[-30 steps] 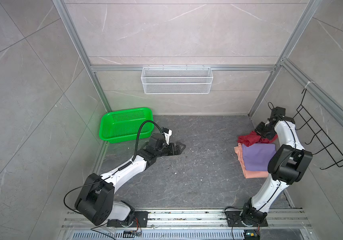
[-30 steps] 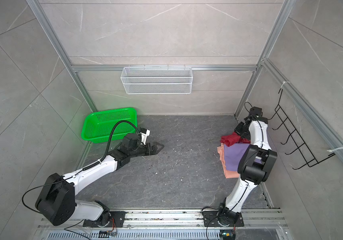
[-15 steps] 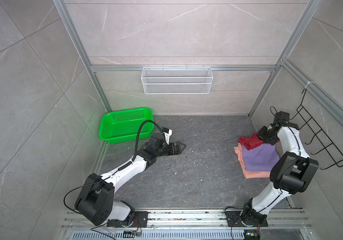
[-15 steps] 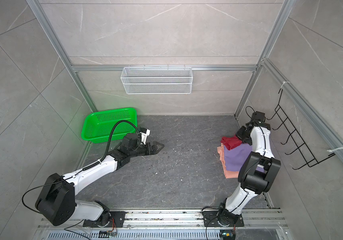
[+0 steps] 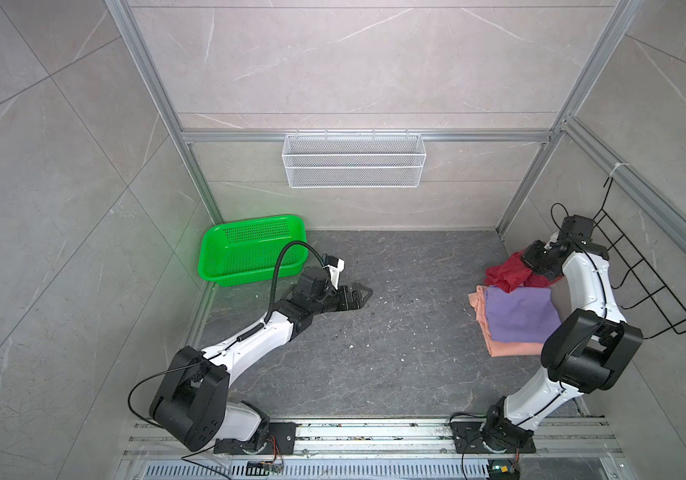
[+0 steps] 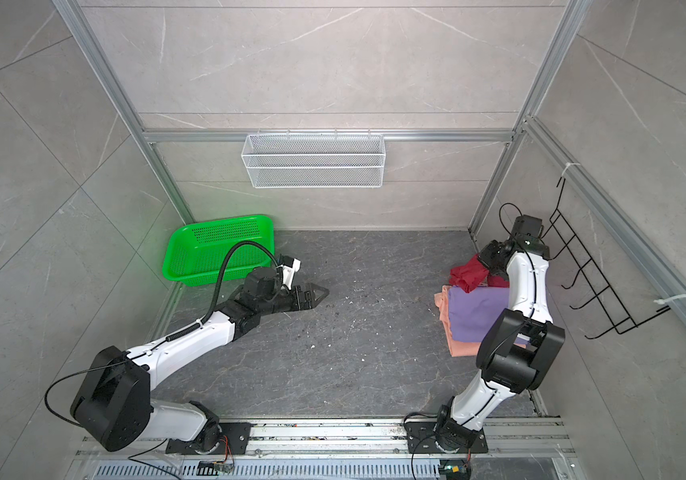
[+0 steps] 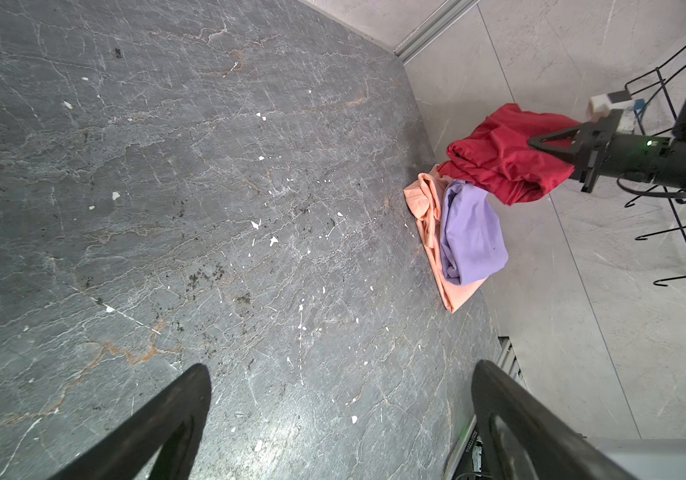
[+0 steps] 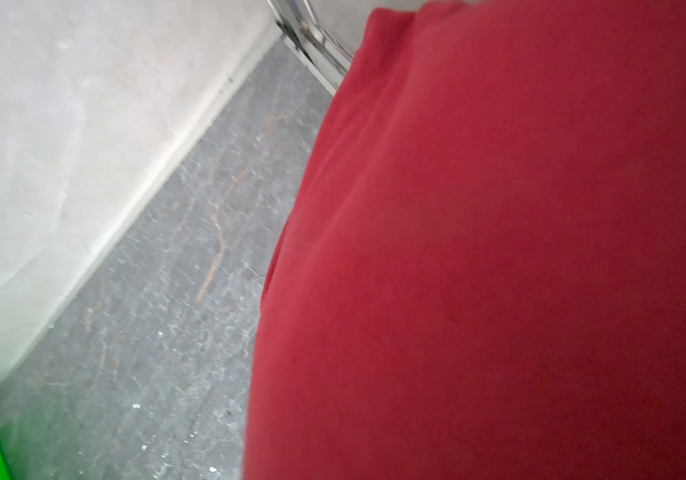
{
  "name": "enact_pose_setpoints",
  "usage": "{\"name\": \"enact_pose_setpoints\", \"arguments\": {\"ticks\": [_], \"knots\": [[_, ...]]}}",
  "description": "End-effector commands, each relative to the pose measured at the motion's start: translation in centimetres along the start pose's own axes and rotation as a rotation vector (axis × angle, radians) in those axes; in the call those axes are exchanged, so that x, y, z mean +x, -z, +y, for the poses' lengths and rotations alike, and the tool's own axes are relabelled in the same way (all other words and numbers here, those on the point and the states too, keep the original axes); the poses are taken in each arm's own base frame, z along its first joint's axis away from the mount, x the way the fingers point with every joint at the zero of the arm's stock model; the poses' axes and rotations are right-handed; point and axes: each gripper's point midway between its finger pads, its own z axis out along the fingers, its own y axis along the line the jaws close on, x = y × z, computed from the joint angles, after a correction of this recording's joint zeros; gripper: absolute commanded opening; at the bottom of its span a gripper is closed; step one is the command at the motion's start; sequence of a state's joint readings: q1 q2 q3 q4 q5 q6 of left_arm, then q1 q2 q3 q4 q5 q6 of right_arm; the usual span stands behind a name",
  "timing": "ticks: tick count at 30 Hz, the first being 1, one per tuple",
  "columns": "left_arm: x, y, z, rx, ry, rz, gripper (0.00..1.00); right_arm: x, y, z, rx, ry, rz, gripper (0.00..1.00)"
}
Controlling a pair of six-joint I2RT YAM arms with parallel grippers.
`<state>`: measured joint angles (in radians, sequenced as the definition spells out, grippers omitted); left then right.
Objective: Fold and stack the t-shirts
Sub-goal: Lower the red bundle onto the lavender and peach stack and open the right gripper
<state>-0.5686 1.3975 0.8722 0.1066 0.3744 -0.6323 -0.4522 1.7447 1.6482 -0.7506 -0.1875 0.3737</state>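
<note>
The right tool (image 7: 533, 143), pinching a bunched fold of the dark red t-shirt (image 7: 499, 162), held it partly raised at the stack's far end, probably to spread it for folding. There the lavender t-shirt (image 5: 518, 313) lay folded on the salmon t-shirt (image 5: 507, 348) at the table (image 5: 374, 353) edge. The left tool (image 5: 359, 296) sat spread and empty, well apart, seemingly out of the way.

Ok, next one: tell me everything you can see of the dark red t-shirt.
The dark red t-shirt is soft matte cloth, bunched into a creased, unfolded bundle; no print shows. The right gripper has its jaws shut on its upper part, so it hangs in folds at the far end of the lavender t-shirt lying on the salmon t-shirt. Whether its lower folds touch them is unclear. It fills most of the right wrist view.
</note>
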Motion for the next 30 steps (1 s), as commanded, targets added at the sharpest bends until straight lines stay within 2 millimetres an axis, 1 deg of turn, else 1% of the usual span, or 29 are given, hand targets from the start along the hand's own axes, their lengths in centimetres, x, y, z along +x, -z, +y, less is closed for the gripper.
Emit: {"name": "enact_pose_setpoints", "arguments": {"ticks": [1,4,6,10,12,16,19,20,21,25,30], "knots": [[-1.0,0.5,-1.1,0.044,-0.016,-0.037,1.0,-2.1,1.4,1.6,-0.049,-0.008,-0.054,0.0],[-1.0,0.4,-1.1,0.044,-0.017,-0.037,1.0,-1.2,1.4,1.2,-0.034,0.002,-0.03,0.0],[-1.0,0.3,-1.2,0.048,-0.017,-0.033,1.0,-0.3,1.2,0.2,0.001,0.008,-0.018,0.0],[-1.0,0.2,-1.3,0.053,-0.025,-0.028,1.0,1.7,1.2,-1.1,0.04,0.021,0.004,0.01],[-1.0,0.2,-1.3,0.055,-0.026,-0.027,1.0,3.0,0.7,-2.1,0.07,0.025,0.017,0.01],[-1.1,0.1,-1.5,0.065,-0.028,-0.023,1.0,5.5,0.0,-4.9,0.172,0.026,0.062,0.02],[-1.0,0.2,-1.6,0.068,-0.029,-0.021,1.0,7.1,-0.2,-6.6,0.223,0.015,0.082,0.09],[-1.1,0.2,-1.6,0.068,-0.03,-0.022,1.0,7.8,-0.3,-7.2,0.238,0.005,0.087,0.13],[-1.0,0.1,-1.6,0.07,-0.031,-0.02,1.0,8.2,-0.4,-7.8,0.249,-0.007,0.092,0.19],[-0.9,0.1,-1.7,0.078,-0.031,-0.017,1.0,10.0,-0.7,-9.5,0.274,-0.057,0.121,0.31],[-0.8,0.1,-1.6,0.08,-0.028,-0.016,1.0,11.3,-0.8,-11.0,0.294,-0.122,0.119,0.35]]}}
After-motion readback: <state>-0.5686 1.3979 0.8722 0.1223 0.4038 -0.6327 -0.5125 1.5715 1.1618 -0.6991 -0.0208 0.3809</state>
